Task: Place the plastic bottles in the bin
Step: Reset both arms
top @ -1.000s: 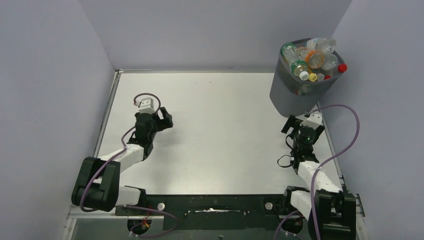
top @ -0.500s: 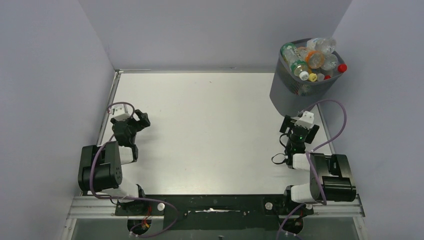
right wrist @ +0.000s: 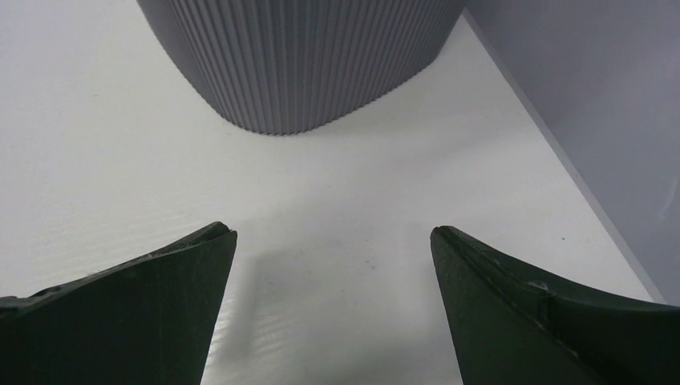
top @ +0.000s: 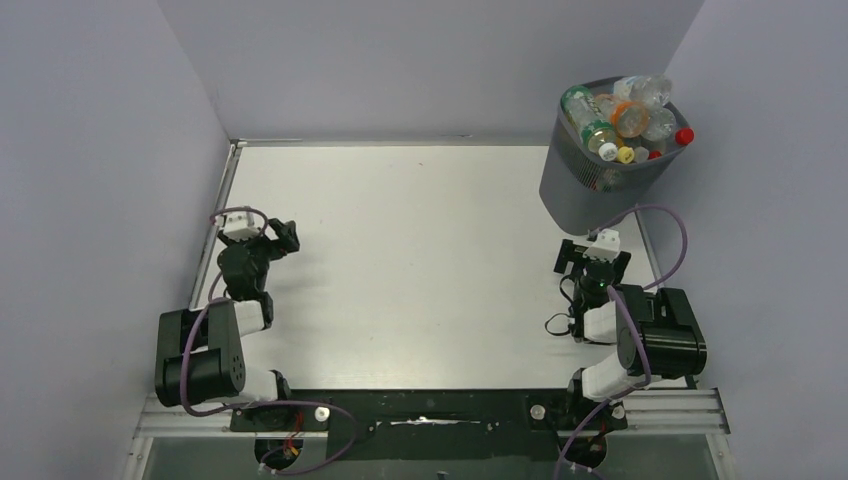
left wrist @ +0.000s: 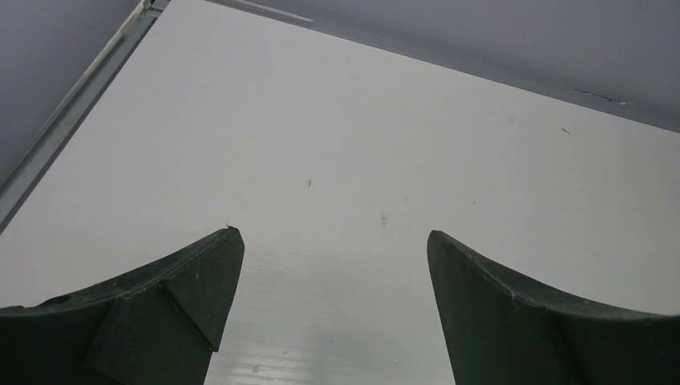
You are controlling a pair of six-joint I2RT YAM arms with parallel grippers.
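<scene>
The plastic bottles (top: 622,118) are all sitting in the bin (top: 598,178), heaped above its rim. A crumpled clear one (top: 646,89) is lying across the top of the pile, with an orange one (top: 631,117) just below it. A green-labelled bottle (top: 582,104) is leaning at the left side of the rim. A red cap (top: 684,136) is poking over the right side, and a yellow cap (top: 627,154) is showing at the near side. The labels are too small for any brand or wording to be read.

The bin is standing at the far right corner of the tabletop (top: 420,225), close against the right wall (top: 770,200). In the right wrist view its ribbed grey side (right wrist: 309,56) is filling the upper part of the picture.

The right gripper (top: 594,254) is pointing at the bin's base from just short of it, near the right edge of the tabletop. Its jaws are standing spread wide (right wrist: 333,233), with only bare tabletop between the dark fingers (right wrist: 152,313); they are holding nothing and touching nothing.

The left gripper (top: 272,240) is sitting well apart from the bin, near the left edge of the tabletop, and is facing the far side. Its jaws are likewise gaping wide (left wrist: 333,241), and nothing is lying between its fingers (left wrist: 180,289).

Both arms are folding back close to their bases at the near edge. Purple cables (top: 668,232) are looping around them, and nothing is lying on the tabletop between either gripper and the bin.
</scene>
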